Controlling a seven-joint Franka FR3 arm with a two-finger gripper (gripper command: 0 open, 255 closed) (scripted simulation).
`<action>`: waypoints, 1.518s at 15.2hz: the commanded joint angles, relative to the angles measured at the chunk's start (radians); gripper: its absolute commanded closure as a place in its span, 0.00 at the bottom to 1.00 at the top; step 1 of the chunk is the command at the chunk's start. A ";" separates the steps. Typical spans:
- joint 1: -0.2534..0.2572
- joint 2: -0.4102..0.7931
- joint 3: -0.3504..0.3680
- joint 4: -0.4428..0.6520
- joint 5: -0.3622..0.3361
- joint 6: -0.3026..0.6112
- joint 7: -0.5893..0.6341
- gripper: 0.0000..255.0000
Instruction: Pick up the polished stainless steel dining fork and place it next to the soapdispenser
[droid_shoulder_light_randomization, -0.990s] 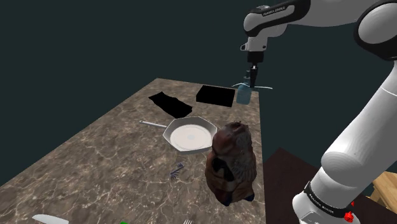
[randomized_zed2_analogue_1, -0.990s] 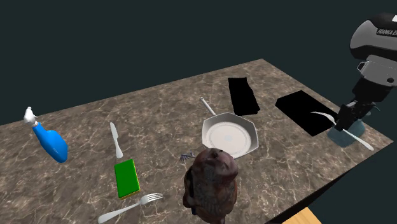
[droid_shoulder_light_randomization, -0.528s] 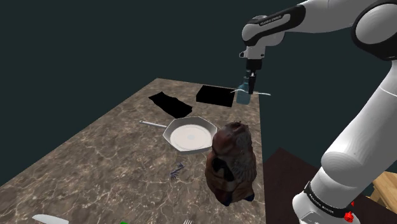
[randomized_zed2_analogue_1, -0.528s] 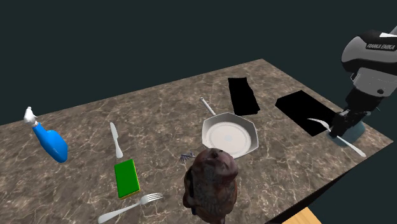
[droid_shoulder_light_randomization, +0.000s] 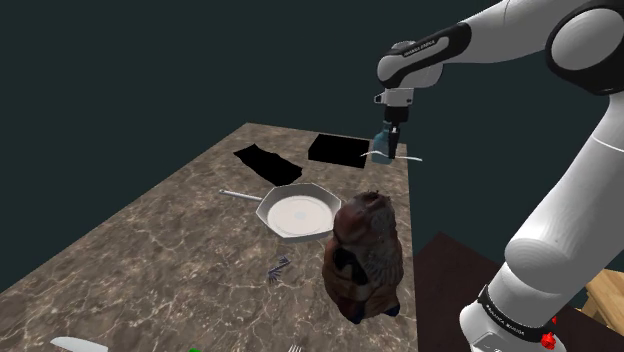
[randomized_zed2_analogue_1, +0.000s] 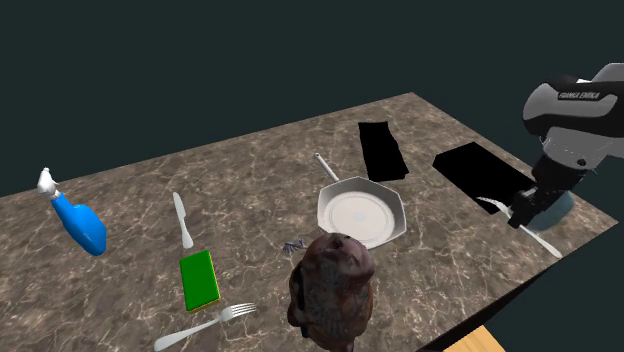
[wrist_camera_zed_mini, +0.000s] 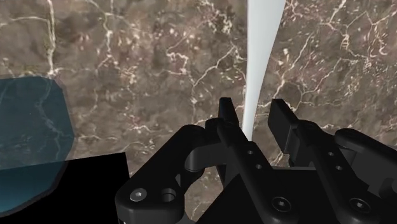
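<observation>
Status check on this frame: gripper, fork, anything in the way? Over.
Gripper shut on silver fork, near the teal soap dispenser. Blue spray bottle at the far end of the counter. Nothing stands between fork and dispenser.

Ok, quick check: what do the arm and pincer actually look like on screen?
The arm has rounded white links with dark grey joints. A dark band near the wrist carries white lettering. Small red parts sit at the base ring. The pincer is all black, with two blocky fingers and round screw holes in its body.

smooth silvery fork (wrist_camera_zed_mini: 261, 51), veined brown marble counter (wrist_camera_zed_mini: 140, 63), matt black gripper (wrist_camera_zed_mini: 252, 111).
</observation>
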 joint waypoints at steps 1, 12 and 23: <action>0.000 0.011 0.000 -0.015 0.002 0.027 -0.003 1.00; -0.001 0.074 0.000 -0.094 0.015 0.167 -0.018 1.00; -0.002 0.121 0.002 -0.127 0.025 0.247 -0.028 1.00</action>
